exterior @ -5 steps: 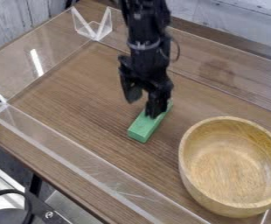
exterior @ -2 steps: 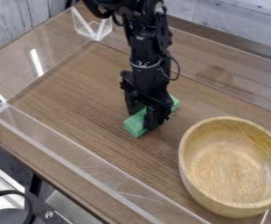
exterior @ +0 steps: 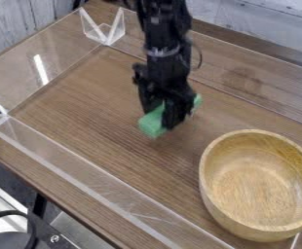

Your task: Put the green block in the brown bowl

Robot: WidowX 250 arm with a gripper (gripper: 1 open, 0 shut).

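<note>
The wood-grain table (exterior: 76, 117) carries the large round light-brown wooden bowl (exterior: 258, 185) at lower right, with nothing inside it. The black gripper (exterior: 165, 112), pointing down, is clamped on the small bright green rectangular block (exterior: 155, 124), which appears lifted just clear of the surface, left of the bowl. Judged progress: grasp complete; transfer over the bowl and release remain.

green block (exterior: 155, 123): bright green bar, hanging tilted just above the wood
brown bowl (exterior: 259, 185): round, wooden, sitting upright, lower right

single high oblique view, table (exterior: 76, 107) close
</note>
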